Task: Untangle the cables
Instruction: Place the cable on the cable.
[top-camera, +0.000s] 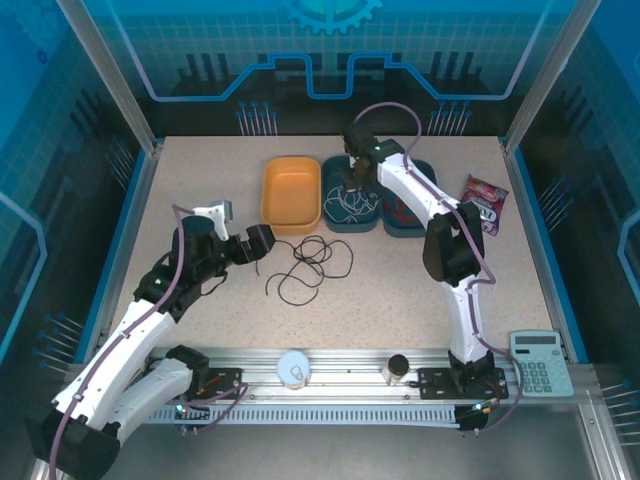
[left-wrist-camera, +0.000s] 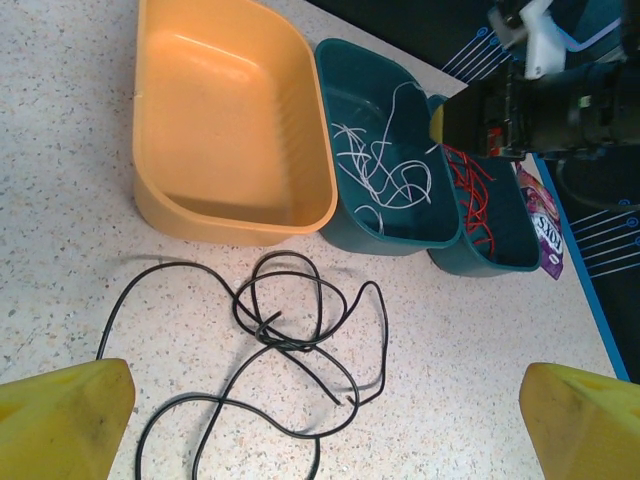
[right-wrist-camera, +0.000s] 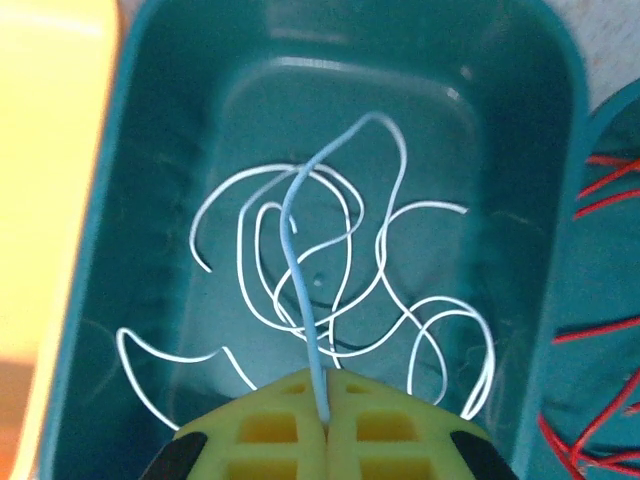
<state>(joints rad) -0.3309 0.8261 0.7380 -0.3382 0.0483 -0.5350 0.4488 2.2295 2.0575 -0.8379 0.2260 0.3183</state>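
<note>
Tabletop (left-wrist-camera: 60, 250) carries black cable (left-wrist-camera: 300, 345), loose and looped over itself, with one tight crossing mid-bundle. Left fingers (left-wrist-camera: 60, 420) hover at its near side, spread wide, holding nothing. Cable looks light, limp and a bit springy. I'd pinch a free end or outer loop, not the crossing. Further back: orange bin (left-wrist-camera: 240, 130) empty, white cable (right-wrist-camera: 300, 260) coiled in middle teal bin (right-wrist-camera: 560, 80), right fingers (right-wrist-camera: 280, 425) clamped on one strand. Red cable (left-wrist-camera: 475, 195) sits in right teal bin (left-wrist-camera: 500, 262).

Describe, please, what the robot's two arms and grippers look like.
The left arm and right arm have white links, black joints and a purple hose each. The left gripper and right gripper have yellow fingers, the right's gridded.
</note>
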